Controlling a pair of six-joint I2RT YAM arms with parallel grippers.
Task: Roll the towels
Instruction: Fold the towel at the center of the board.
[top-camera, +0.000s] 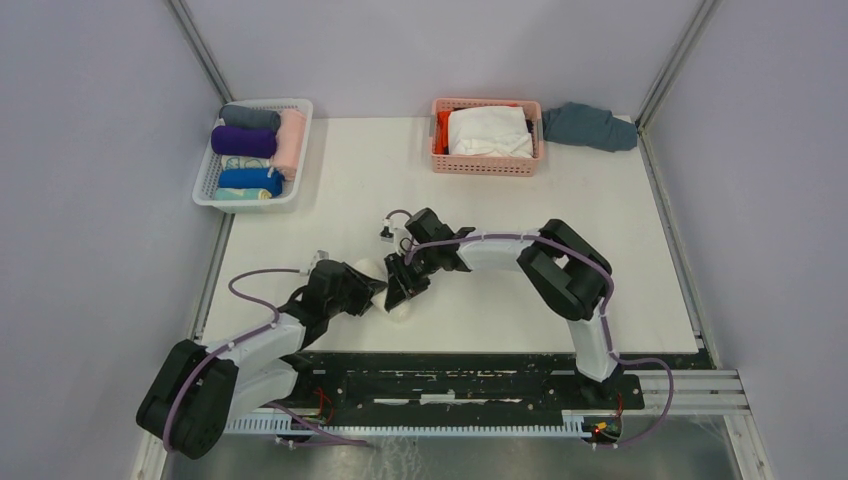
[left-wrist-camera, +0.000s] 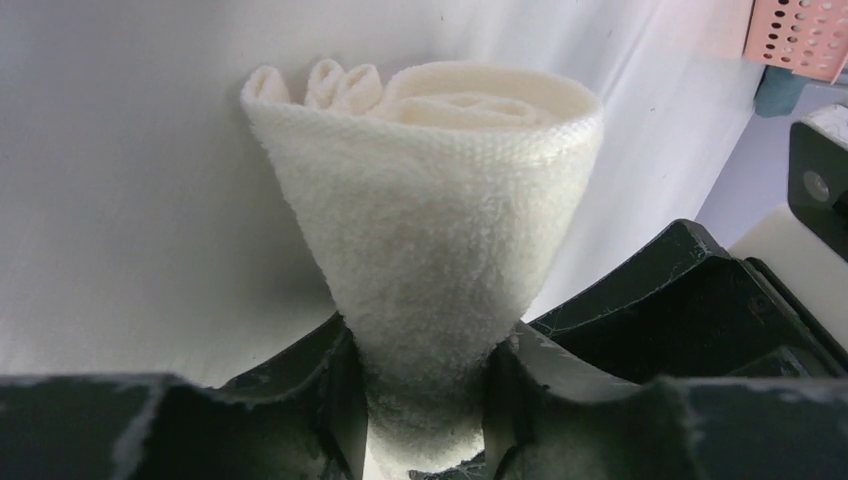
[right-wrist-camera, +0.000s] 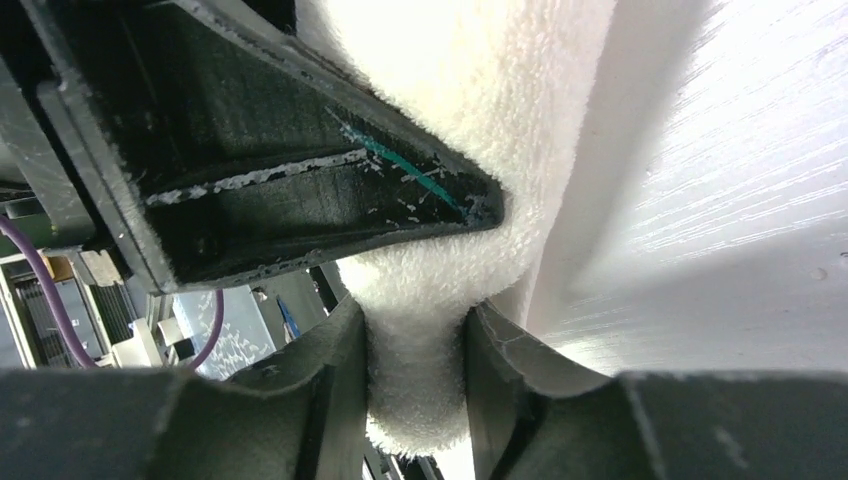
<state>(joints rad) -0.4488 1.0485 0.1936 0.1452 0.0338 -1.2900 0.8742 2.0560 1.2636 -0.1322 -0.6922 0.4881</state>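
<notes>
Near my edge of the table (top-camera: 330, 180), the left claw (left-wrist-camera: 425, 350) is pinched on the rolled cream towel (left-wrist-camera: 430, 220). The right claw (right-wrist-camera: 415, 350) is clamped on the same roll just beside it. Farther back, the purple towel (top-camera: 243, 141) lies rolled in the white basket (top-camera: 247, 204) at far left.

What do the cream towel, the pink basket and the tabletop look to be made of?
Cream towel: soft looped terry cloth, probably cotton; fuzzy pile, with rolled layers showing at its end.
Pink basket: likely moulded plastic; rigid walls with regular perforations.
Tabletop: hard white board, matte to slightly satin, with a faint linear grain in the right wrist view. Laminate or paint, cannot tell.
</notes>
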